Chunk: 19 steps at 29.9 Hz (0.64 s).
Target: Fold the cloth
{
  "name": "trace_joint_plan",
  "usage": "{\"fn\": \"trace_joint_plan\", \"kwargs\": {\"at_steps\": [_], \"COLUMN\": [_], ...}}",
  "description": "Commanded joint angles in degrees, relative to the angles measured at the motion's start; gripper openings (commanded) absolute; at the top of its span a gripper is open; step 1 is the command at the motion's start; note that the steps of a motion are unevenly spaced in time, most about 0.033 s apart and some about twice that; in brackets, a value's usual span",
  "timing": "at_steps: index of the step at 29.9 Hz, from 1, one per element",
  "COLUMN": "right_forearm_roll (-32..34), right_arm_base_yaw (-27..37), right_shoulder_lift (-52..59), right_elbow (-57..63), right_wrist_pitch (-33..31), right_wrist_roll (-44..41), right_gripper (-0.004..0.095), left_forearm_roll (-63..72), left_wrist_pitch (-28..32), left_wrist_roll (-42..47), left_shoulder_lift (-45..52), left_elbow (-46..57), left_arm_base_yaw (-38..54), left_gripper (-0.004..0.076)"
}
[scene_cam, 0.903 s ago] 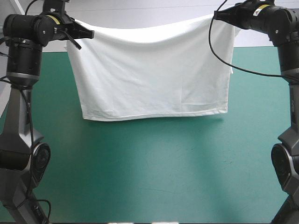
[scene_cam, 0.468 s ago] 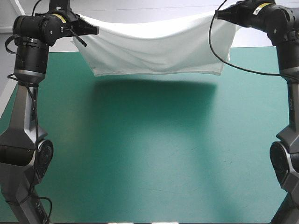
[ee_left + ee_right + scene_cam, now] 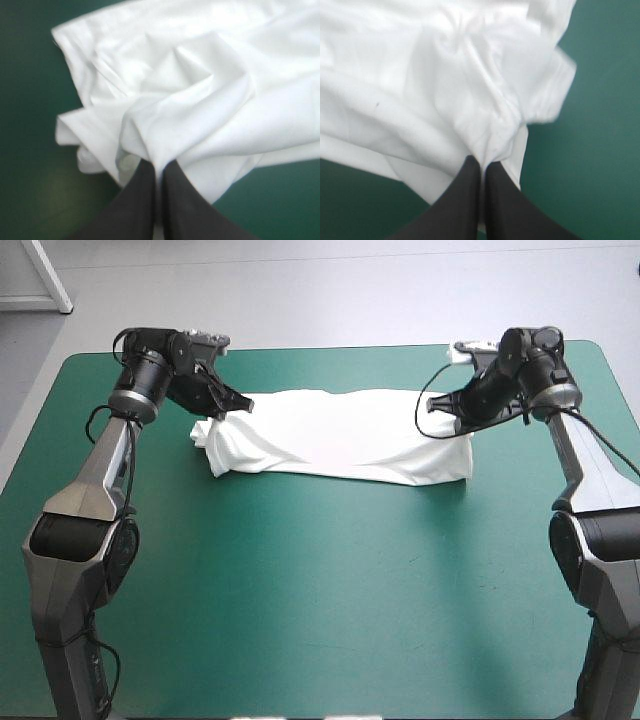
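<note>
Toward 12 o'clock on the teal-green cover [image 3: 300,590], the T-shirt [image 3: 335,435] lies as a long white band. The band runs from 9 o'clock to 3 o'clock, just short of the table's far edge, and its ends are held up off the cover.

Left gripper [image 3: 243,408]: positioned at the 9 o'clock end of the band, low over the table. In the left wrist view, its black fingers [image 3: 142,200] stand all but together in a pointed arch. A fold of white cloth is clamped between the tips. Ahead of the fingers the cloth is bunched into several loose folds, with one corner spread flat on the cover.

Right gripper [image 3: 440,428]: positioned at the 3 o'clock end of the band, also low over the table. In the right wrist view, its jaws are likewise nearly closed, pinching a gathered ridge of cloth at the tips. The fabric fans out ahead of the fingers [image 3: 507,205] in soft creases, and a hemmed edge lies beside the gripper on the cover.

The 9 o'clock end of the band is crumpled and slightly narrower. The 3 o'clock end is thicker, with layers stacked.
</note>
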<state>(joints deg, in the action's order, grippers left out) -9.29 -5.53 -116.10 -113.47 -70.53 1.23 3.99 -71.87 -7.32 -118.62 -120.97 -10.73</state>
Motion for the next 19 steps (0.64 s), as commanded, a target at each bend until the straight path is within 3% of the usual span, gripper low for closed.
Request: {"fn": "trace_joint_plan", "kwargs": {"at_steps": [1, 7, 13, 19], "right_forearm_roll": [-1.6, 0.6, 1.4, -0.2], "right_arm_base_yaw": [0.0, 0.0, 0.0, -0.4], "right_shoulder_lift": [9.8, 22.2, 28.9, 34.2], "right_elbow": [10.8, 26.8, 35.2, 45.5], "right_wrist_pitch": [5.0, 8.5, 0.9, 0.8], "right_wrist_roll": [2.2, 2.5, 2.8, 3.5], "right_gripper": [-0.0019, -0.0019, -0.0019, -0.0019], "left_forearm_roll": [2.8, 2.3, 2.5, 1.9], "left_wrist_pitch": [-1.2, 5.4, 1.2, 0.3], "left_wrist_roll": [-0.3, 0.1, 1.1, 1.1], "left_shoulder_lift": [6.4, 18.0, 30.5, 41.1], "left_elbow": [6.9, 25.3, 40.4, 54.4], "left_arm_base_yaw": [-0.2, -0.2, -0.2, -0.2], "left_gripper": [-0.0009, -0.0009, -0.0009, -0.0009]}}
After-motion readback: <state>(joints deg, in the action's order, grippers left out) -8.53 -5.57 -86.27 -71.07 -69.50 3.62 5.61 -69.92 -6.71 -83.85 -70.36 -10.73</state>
